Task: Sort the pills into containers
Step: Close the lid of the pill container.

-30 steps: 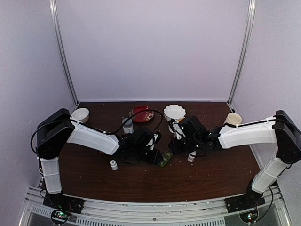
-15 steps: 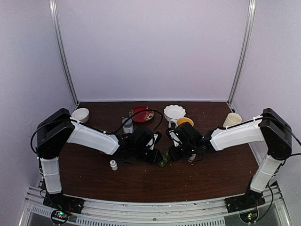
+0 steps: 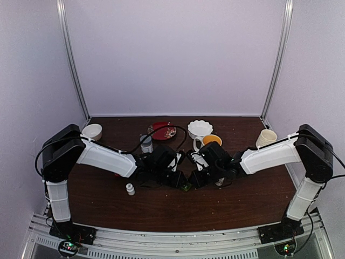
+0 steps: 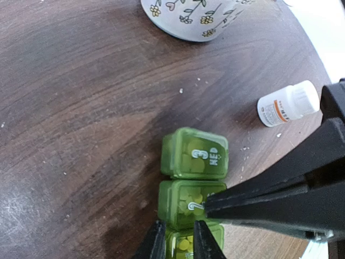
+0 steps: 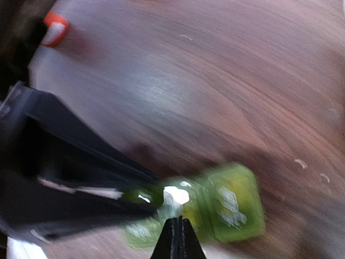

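Note:
The green pill box [image 4: 194, 162] lies on the brown table with its lids shut, and shows small in the top view [image 3: 186, 186]. Pale round pills [image 4: 190, 200] show through its translucent lids marked 3 and 2. My left gripper [image 4: 178, 244] is closed narrowly on the box's nearest compartment, one finger [image 4: 156, 243] at its left edge and the other over its lid; it also shows in the top view [image 3: 179, 181]. My right gripper [image 5: 179, 229] is shut and empty. Its tip [image 4: 209, 205] rests on the lid marked 2. The right wrist view is blurred.
A flowered mug [image 4: 188, 16] with an orange inside [image 3: 211, 140] stands just behind the box. A white capped bottle [image 4: 288, 103] lies to the right, another [image 3: 130, 189] stands to the left. A red plate [image 3: 161, 130], white bowls [image 3: 200, 128] [image 3: 92, 131] and a cream cup [image 3: 266, 137] line the back.
My right arm has swung left and down onto the pill box, uncovering the mug. My left arm has stayed at the box.

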Motion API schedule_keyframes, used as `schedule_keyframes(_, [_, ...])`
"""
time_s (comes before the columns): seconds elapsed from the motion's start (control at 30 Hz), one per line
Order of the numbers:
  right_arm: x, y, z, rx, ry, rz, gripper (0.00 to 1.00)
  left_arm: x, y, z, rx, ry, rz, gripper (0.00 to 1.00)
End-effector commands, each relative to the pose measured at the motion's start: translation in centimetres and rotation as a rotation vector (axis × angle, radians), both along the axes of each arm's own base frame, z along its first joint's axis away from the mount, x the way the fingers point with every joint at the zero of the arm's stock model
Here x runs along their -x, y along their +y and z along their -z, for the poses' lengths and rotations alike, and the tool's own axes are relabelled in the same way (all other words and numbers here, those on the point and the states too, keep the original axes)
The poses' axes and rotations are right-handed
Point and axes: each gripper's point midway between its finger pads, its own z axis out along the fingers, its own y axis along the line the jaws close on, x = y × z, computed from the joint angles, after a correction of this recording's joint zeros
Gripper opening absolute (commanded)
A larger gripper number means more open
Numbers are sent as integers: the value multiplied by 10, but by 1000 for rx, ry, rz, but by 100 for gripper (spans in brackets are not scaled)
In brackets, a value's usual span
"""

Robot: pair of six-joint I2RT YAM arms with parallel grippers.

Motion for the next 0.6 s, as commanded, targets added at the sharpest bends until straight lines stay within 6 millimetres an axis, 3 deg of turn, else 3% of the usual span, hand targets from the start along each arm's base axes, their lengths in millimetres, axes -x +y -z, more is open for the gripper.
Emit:
schedule_keyframes(0.0, [12,-6,29,32,72,-10,0,8,19,38,-118,51,4,20])
schedule_keyframes(0.2, [9,-3,-20,-60,-14,-15,0,6,19,38,-120,45,2,20])
schedule_keyframes(0.37, [16,-9,-27,-76,-31,-29,0,5,18,33,-112,33,8,21])
schedule_keyframes(0.47, [20,-22,-35,-94,-78,-9,0,3,16,19,-90,5,11,36])
schedule_keyframes(0.57, [17,-33,-66,-160,-184,25,0,-2,14,-8,-64,-45,14,48])
